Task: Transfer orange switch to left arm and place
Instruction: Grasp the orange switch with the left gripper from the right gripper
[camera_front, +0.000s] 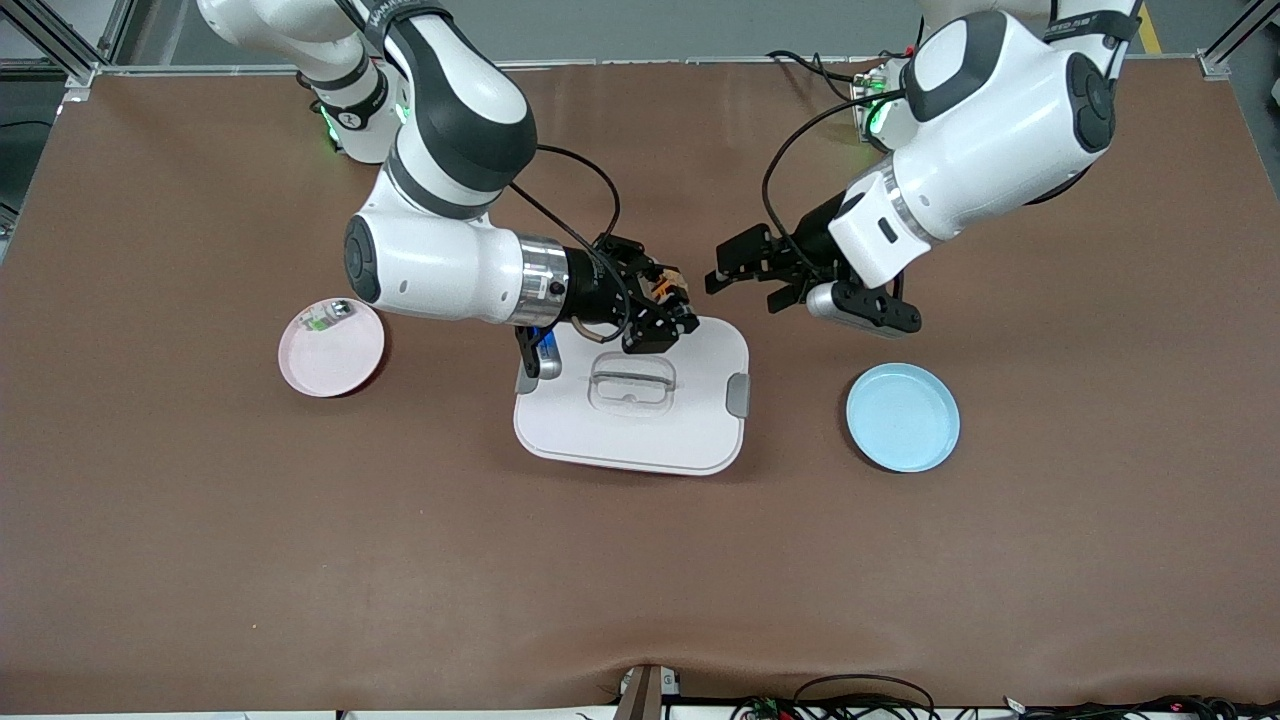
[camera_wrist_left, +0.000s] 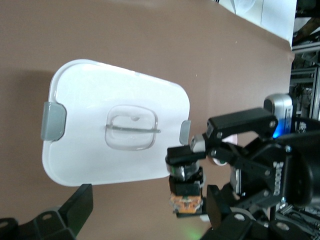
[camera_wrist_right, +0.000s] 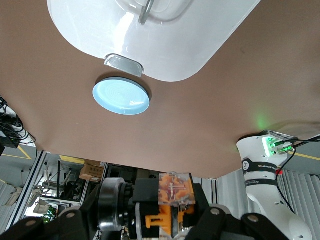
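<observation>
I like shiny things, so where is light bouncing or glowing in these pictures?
Left wrist view: soft glare across the box lid. Right wrist view: the blue plate gleams and a green light glows on an arm base. Front view: even light, soft shadows.

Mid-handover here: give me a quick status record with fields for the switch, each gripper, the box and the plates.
orange switch: held in the air over the box's edge nearest the robots' bases
right gripper: shut on the orange switch
left gripper: open, in the air facing the switch, not touching it
box: lid on, mid-table, between the two plates
pink plate: toward the right arm's end, holds a small green-and-white component
blue plate: toward the left arm's end, nothing on it
</observation>
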